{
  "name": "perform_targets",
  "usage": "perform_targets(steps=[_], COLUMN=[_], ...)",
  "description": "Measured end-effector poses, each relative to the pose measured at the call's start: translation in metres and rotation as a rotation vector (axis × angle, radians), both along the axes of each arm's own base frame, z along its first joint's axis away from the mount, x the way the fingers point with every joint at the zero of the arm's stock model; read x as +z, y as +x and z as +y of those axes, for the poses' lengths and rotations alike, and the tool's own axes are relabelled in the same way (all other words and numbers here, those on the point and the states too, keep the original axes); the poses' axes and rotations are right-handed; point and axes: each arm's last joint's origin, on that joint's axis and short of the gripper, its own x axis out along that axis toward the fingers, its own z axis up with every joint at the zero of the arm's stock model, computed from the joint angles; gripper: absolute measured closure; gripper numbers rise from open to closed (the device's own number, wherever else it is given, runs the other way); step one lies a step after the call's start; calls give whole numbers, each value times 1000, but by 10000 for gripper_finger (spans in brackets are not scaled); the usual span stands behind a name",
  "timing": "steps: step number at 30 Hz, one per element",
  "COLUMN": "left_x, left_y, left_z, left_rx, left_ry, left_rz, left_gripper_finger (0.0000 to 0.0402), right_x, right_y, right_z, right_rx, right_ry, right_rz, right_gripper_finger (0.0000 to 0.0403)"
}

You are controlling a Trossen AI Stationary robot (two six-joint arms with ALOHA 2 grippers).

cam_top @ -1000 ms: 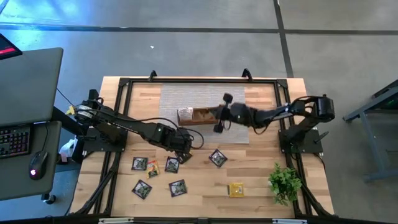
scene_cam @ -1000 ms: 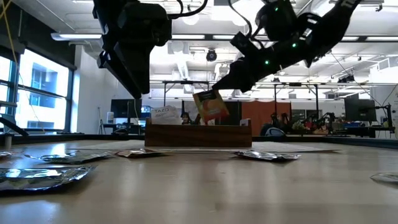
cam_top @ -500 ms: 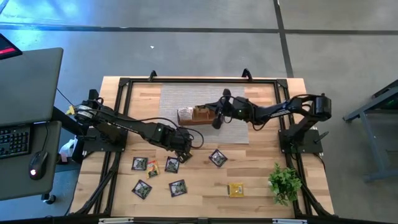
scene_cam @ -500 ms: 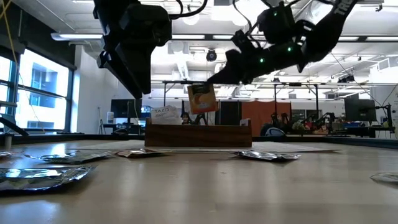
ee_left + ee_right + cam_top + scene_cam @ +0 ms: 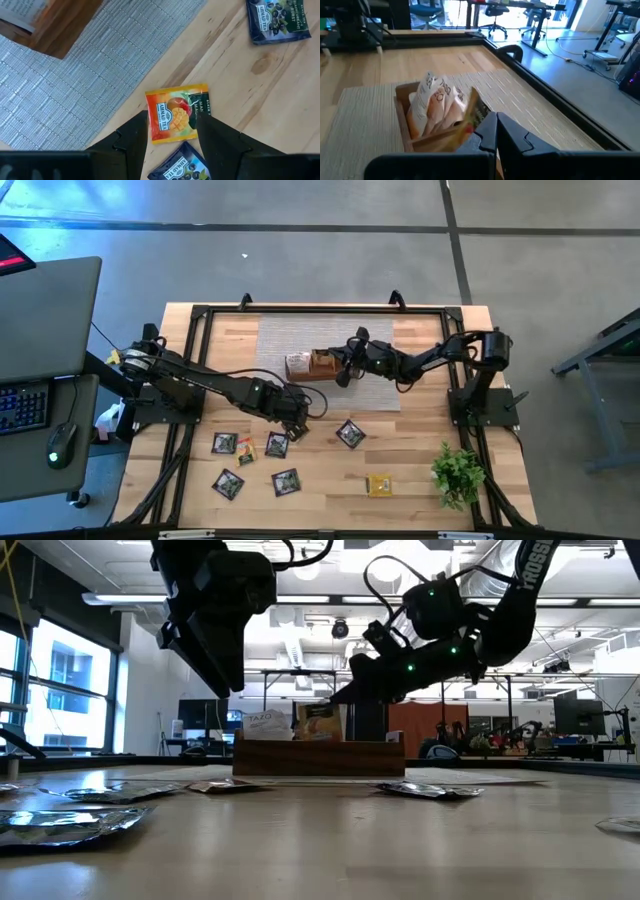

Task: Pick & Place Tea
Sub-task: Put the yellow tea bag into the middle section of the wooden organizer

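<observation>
Wooden table below: my left pincer (image 5: 172, 131) hangs partly open above an orange sachet (image 5: 170, 113). My right pincer (image 5: 345, 369), clamped on another sachet (image 5: 318, 723), has just carried it down into the tray (image 5: 322, 371); release comes next.

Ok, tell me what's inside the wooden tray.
The wooden tray holds upright white-and-orange sachets. The right gripper, shut on another sachet, lowers it in beside them. The tray floor is hidden, so the exact count is unclear.

Sachet lettering (image 5: 439, 93) blurred, perhaps unreadable
</observation>
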Motion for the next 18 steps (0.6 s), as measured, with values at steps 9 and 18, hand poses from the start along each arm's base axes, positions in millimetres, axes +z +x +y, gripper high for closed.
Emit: perform_targets(steps=[9,18], left_x=[0,0], left_y=[-1,-2], left_z=[0,-6], left_rx=[0,-9], left_ry=[3,-11], left_rz=[8,8], left_gripper_finger=[236,236], right_x=[1,14], right_y=[0,6], right_z=[0,21], right_rx=[-12,210], right_ry=[-3,53], right_rz=[-7,-132], right_gripper_finger=[341,278])
